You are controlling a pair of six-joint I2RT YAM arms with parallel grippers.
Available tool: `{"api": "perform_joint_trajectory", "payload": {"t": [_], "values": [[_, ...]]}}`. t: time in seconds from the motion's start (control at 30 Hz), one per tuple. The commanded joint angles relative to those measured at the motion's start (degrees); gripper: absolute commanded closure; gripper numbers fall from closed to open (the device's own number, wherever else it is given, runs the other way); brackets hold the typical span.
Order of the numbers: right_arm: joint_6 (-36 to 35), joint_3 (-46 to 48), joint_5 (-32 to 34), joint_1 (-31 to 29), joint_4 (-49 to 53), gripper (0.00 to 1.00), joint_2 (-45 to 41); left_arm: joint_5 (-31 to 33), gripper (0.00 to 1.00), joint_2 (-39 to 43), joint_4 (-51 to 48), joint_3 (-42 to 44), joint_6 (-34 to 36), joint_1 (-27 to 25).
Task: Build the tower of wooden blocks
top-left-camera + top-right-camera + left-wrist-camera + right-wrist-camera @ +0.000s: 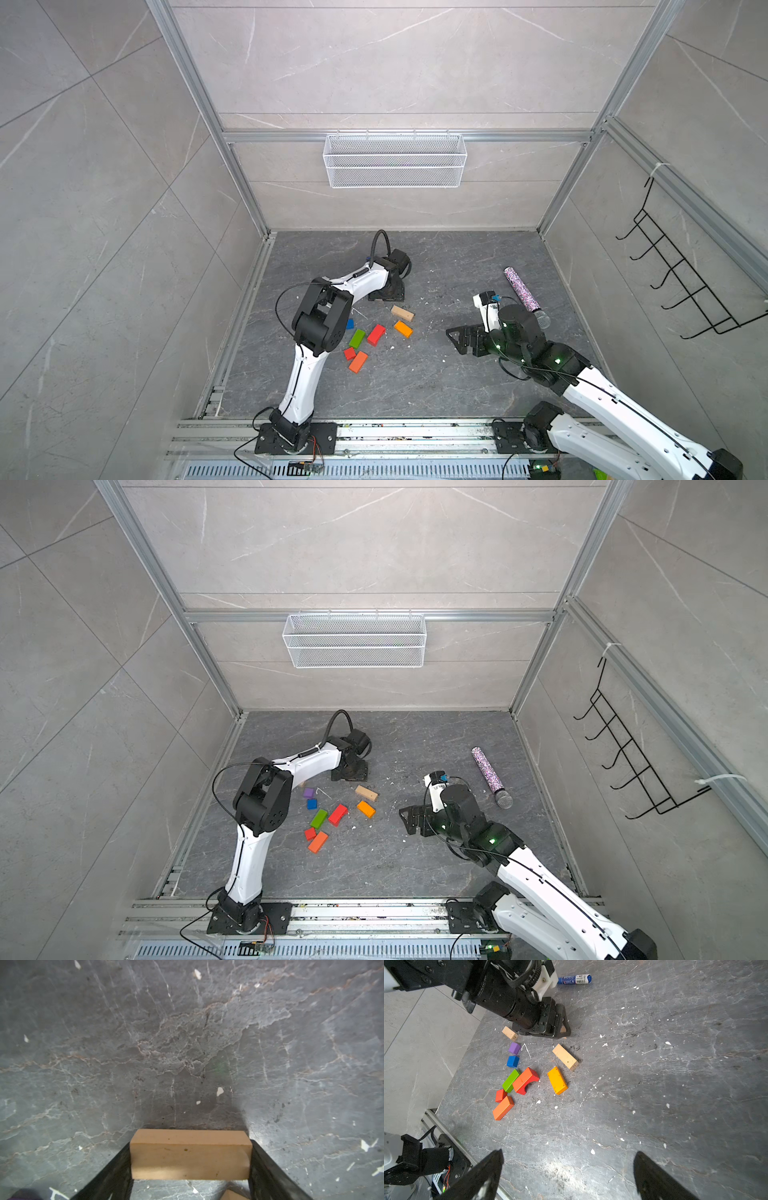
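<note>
The dark grey marbled table carries everything, and no tower stands on it yet. The black-and-white left arm bends over toward the back. Its left fingers are clamped on the two short ends of a plain tan wooden oblong, held level and low; I cannot tell whether it touches the table. The right fingers are spread wide and empty, well apart from the blocks. A glittery purple-silver microphone lies beyond them and has no part in the job. The loose wood blocks lie scattered near the left arm: a second tan oblong, a third tan oblong just beside the left fingers, a red arched block touching a green oblong, a yellow-orange oblong and an orange oblong. Then come a small red cube, a blue cube and a purple cube. This looks to me like the laying of the first base piece. It should go down flat on a bare patch, with room alongside for the other tan oblongs. The fingers should part only once it sits, then lift straight up so it is not dragged askew.
</note>
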State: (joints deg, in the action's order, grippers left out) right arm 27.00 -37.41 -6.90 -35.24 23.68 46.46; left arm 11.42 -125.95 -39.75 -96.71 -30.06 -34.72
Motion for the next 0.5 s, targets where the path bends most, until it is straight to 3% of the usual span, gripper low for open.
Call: {"api": "perform_joint_trajectory", "payload": {"t": [0.0, 0.17, 0.47], "values": [[-0.01, 0.51, 0.19, -0.35, -0.83, 0.01, 0.3, -0.23, 0.4, -0.52, -0.39, 0.34, -1.97, 0.27], [-0.03, 0.54, 0.21, -0.34, -0.52, 0.01, 0.32, 0.1, 0.35, -0.62, -0.54, 0.6, -2.19, 0.25], [0.65, 0.93, -0.01, -0.35, -0.82, 0.01, 0.47, 0.4, 0.17, 0.16, -1.13, 1.45, -2.44, 0.26]]}}
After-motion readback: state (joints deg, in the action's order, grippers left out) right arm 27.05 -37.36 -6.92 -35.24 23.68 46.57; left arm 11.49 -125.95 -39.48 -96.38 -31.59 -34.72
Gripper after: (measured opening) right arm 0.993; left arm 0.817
